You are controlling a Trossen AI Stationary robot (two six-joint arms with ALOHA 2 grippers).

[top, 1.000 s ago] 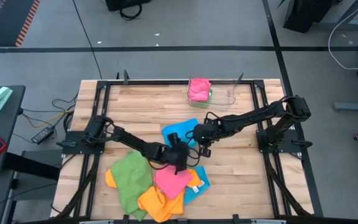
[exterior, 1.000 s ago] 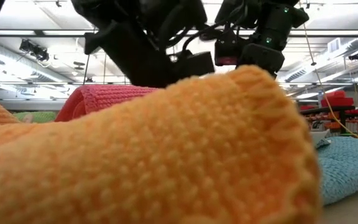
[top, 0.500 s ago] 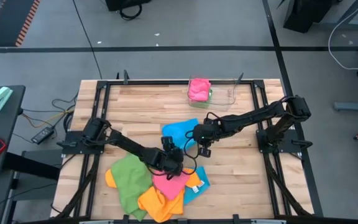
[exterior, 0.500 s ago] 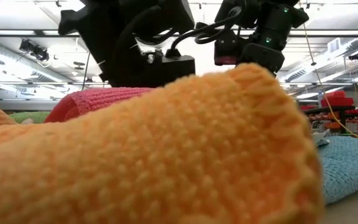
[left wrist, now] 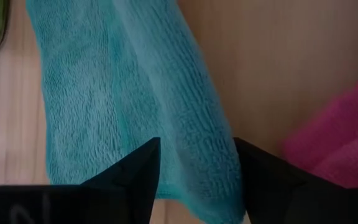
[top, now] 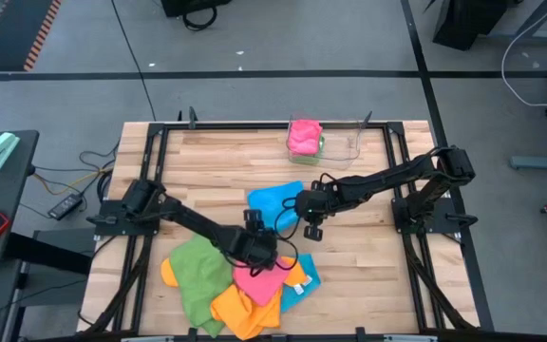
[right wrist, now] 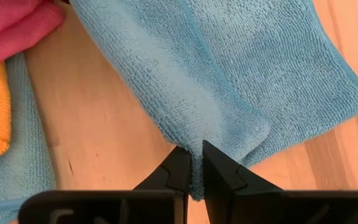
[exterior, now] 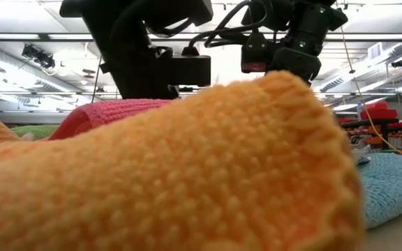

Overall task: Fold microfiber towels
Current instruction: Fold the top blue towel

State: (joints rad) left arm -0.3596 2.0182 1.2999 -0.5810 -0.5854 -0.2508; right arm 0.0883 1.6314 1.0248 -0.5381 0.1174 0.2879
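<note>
A sky-blue microfiber towel (top: 275, 203) lies near the middle of the wooden table (top: 216, 166), partly doubled over, with a raised crease running along it in the right wrist view (right wrist: 229, 81). It looks mid-fold rather than finished: its edges are not lined up.

The right gripper (top: 313, 228) reaches in from the table's right side and sits at this towel's near edge. Its two dark fingers (right wrist: 173, 171) are almost closed, pinching a thin edge of the blue cloth between them.

The left gripper (top: 259, 249) comes in from the left and hovers between the blue towel and the heap nearer the front. In the left wrist view its fingers (left wrist: 138, 168) stand apart with blue cloth visible between them; whether they touch or hold it cannot be told.

At the table's front edge lies a loose heap of unfolded towels: a green one (top: 198, 275), a pink one (top: 259, 277), orange cloth (top: 240, 309) and another blue one (top: 302, 280), overlapping and rumpled. The orange cloth fills most of the low view (exterior: 187, 174).

At the far edge stands a clear plastic tray (top: 345, 144) holding a compact pink towel (top: 304, 135) on top of something green, apparently already folded and put away.

Judging by this, the task is in its early part: a little appears done, one towel is in hand, and at least four remain in the heap.
</note>
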